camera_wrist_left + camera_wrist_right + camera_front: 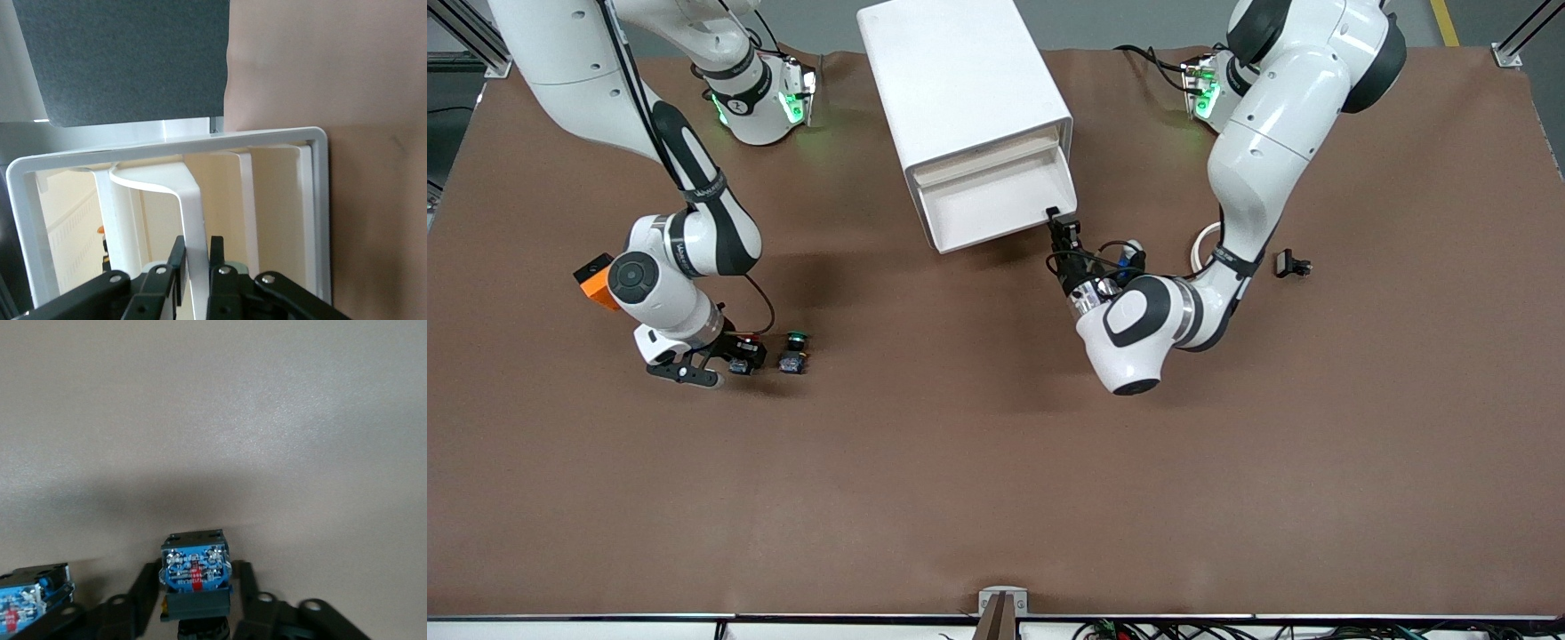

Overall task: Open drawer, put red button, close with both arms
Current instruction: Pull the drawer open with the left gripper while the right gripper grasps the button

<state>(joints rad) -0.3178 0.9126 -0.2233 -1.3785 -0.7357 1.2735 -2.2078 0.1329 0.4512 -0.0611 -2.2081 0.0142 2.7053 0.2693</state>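
Red button (195, 577): small dark block, blue end plate with silver screws and a red stripe turned toward the right wrist camera, cap barely visible in the front view (745, 339); sits on the brown table (978, 462) toward the right arm's end, just beside the green button (792, 352), whose green cap shows plainly. Drawer (996, 200): shallow, white, pulled out of the white cabinet (960, 89) in the middle of the table, flat front edge nearest the front camera, inside pale and bare. Seen by the left wrist camera, a thin white curved lip of the drawer (190, 213) running down between two black fingers (177, 267). Left arm reaching from its base, elbow bent, wrist low by the drawer's corner toward its own end; left gripper (1060, 229) nearly closed, pinching that thin lip. Right arm folded down, wrist close above the table; right gripper (734, 354) spread part-way, a finger on each side of the red button, cannot tell whether the pads touch it, so no firm grip visible. Orange block (594, 280) beside the right arm's wrist. Small black part (1291, 264) on the table toward the left arm's end, well apart from the cabinet. White ring (1202, 247) near the left arm's forearm
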